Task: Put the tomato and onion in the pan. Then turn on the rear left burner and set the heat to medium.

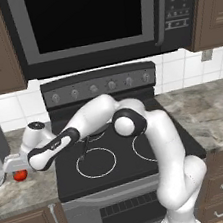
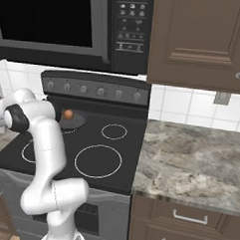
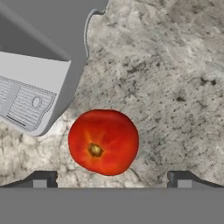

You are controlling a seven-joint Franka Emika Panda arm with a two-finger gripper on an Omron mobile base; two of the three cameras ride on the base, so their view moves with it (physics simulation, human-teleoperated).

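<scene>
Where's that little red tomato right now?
The tomato lies on the stone counter left of the stove, beside a grey appliance. In the hand view it sits just ahead of the open gripper.

The glossy white, rounded arm [image 1: 163,141] had black joint bands and two small dark fingertips [image 3: 41,179].

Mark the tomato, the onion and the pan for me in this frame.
tomato [image 3: 103,141]: hand view, middle of its red skin.
onion [image 2: 68,114]: right base view, centre of the ball.
pan [image 2: 78,121]: right base view, bare inner floor right of the onion.
</scene>
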